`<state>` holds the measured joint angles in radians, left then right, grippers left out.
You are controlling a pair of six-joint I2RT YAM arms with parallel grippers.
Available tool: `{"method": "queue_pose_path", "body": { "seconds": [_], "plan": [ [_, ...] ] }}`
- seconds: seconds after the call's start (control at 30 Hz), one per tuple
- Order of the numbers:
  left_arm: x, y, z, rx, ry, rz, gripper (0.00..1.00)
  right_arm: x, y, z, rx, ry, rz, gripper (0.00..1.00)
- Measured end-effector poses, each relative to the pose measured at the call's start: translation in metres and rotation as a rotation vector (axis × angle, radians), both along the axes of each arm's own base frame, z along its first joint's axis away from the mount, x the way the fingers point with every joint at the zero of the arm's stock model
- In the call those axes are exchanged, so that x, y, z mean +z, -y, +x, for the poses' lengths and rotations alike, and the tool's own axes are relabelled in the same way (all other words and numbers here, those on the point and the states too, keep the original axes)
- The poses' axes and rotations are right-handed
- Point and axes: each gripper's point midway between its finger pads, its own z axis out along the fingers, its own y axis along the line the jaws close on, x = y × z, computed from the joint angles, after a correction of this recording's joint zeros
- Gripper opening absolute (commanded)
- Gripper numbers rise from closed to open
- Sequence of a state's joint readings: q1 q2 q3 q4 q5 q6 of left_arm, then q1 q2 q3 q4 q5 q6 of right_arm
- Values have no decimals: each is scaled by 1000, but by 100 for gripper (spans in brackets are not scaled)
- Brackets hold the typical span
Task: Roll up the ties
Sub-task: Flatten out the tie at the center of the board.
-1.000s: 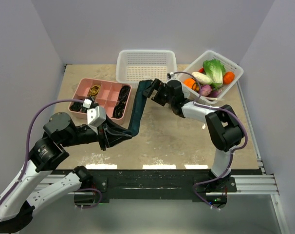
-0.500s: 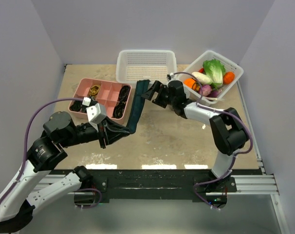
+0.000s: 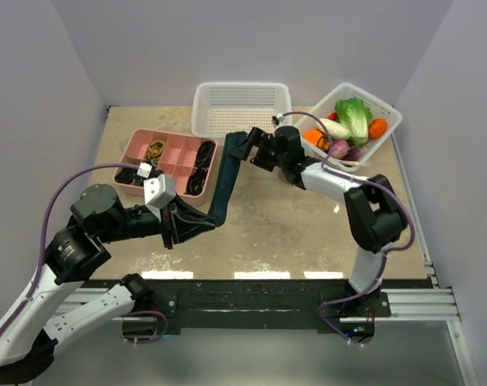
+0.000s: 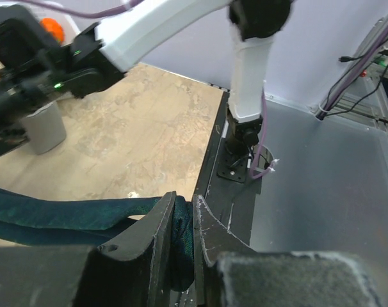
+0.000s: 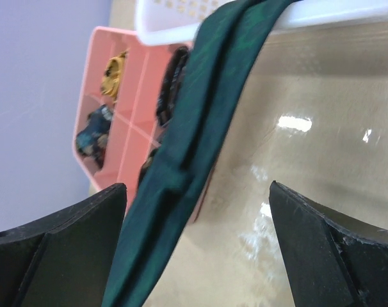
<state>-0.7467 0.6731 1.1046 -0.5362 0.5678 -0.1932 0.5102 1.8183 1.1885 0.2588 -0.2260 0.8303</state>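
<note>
The dark teal tie [image 3: 225, 181] stretches as a taut band from near the pink tray's right edge down toward the left arm. My left gripper [image 3: 202, 219] is shut on its lower end; in the left wrist view bunched fabric [image 4: 180, 233] is pinched between the two fingers of that gripper [image 4: 184, 206]. My right gripper [image 3: 245, 149] is open at the tie's far end. In the right wrist view the tie [image 5: 200, 121] passes diagonally between the spread fingers of this gripper [image 5: 197, 187], closer to the left finger [image 5: 66, 246], and whether it touches that finger I cannot tell.
A pink compartment tray [image 3: 179, 154] with black cords lies at the back left. Behind it stands an empty white basket [image 3: 241, 90], with a white basket of vegetables [image 3: 386, 115] at the back right. A grey cylinder [image 4: 43, 125] stands on the table.
My right gripper has barely moved, still open at the tie's far end. The left gripper has stayed shut on the tie, barely moving.
</note>
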Motion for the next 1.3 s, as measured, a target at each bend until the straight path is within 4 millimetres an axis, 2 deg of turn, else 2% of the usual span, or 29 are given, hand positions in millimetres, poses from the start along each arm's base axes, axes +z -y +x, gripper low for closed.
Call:
{"method": "queue_pose_path", "body": {
  "seconds": [0.1,0.2,0.3,0.33,0.37,0.43,0.47,0.57,0.6,0.7,0.8,0.9,0.97,1.07,1.13,1.2,1.3],
  "plan": [
    [3,0,-7,-33,2,-13,13,-23,-11,18,-4,-39,-8,96],
    [7,-1,-16,-68,11,-26,13,-33,-16,26,-12,-65,0,95],
    [10,-1,-24,-109,14,-41,14,-28,-25,41,-23,-58,34,81],
    [11,-1,-26,-118,14,-43,14,-25,-28,46,-26,-51,50,75],
    [11,-1,-28,-128,13,-46,14,-22,-31,50,-28,-45,66,64],
    [13,-2,-33,-149,9,-52,14,-19,-37,56,-24,-37,95,55],
    [14,-2,-35,-158,8,-55,14,-17,-41,59,-19,-37,114,36],
    [18,-3,-42,-186,20,-71,16,-20,-50,62,5,-44,158,17],
    [20,-4,-44,-192,29,-78,17,-23,-52,62,9,-49,165,7],
    [28,-8,-48,-195,62,-105,17,-27,-52,60,20,-63,165,0],
    [35,-11,-50,-185,91,-128,17,-15,-44,58,11,-33,144,0],
    [39,-9,-43,-155,107,-139,17,16,-16,53,-32,28,102,0],
    [38,-5,-34,-132,105,-138,17,51,14,50,-83,99,90,0],
    [31,9,-15,-109,87,-120,16,112,76,42,-196,235,89,0],
    [22,21,0,-102,66,-102,16,139,116,30,-283,304,72,0],
    [9,37,18,-98,38,-78,16,153,148,14,-361,349,45,0],
    [-14,59,42,-98,-8,-39,14,154,180,-19,-448,375,-7,0]
  ]
}}
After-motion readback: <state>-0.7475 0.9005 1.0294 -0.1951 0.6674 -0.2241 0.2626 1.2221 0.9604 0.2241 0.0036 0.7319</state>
